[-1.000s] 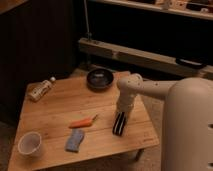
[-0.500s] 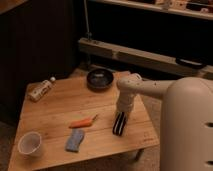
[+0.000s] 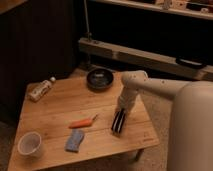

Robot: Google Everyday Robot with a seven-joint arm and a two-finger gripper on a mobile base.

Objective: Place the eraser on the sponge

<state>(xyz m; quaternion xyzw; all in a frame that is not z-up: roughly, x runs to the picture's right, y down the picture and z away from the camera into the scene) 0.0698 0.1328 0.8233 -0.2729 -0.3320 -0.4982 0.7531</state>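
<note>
At the near left corner of the wooden table (image 3: 55, 112) stands a white cup (image 3: 29, 144). To its right, near the front edge, the sponge (image 3: 75, 141) lies flat, with nothing on top of it. Just beyond it lies an orange carrot-shaped thing (image 3: 82, 122), close to the sponge but not touching it.

Right of the carrot, towards the table's right side, the eraser (image 3: 116, 130) is held with its long side running near to far, well apart from the sponge. The gripper (image 3: 120, 119) is down on it from above, at the end of the pale arm (image 3: 150, 87) that reaches in from the right. Its fingers are clenched, and by their place they are closed around the eraser, though dark fingers and dark block merge. The block looks to be raised a little off the table.

Farther back, a small bottle (image 3: 41, 90) lies on its side at the left and a dark bowl (image 3: 100, 79) sits at the far edge.

As I judge it, the grasp is made. The rest of the lift, the carry leftward and nearward to the sponge, and the release are what is left.
</note>
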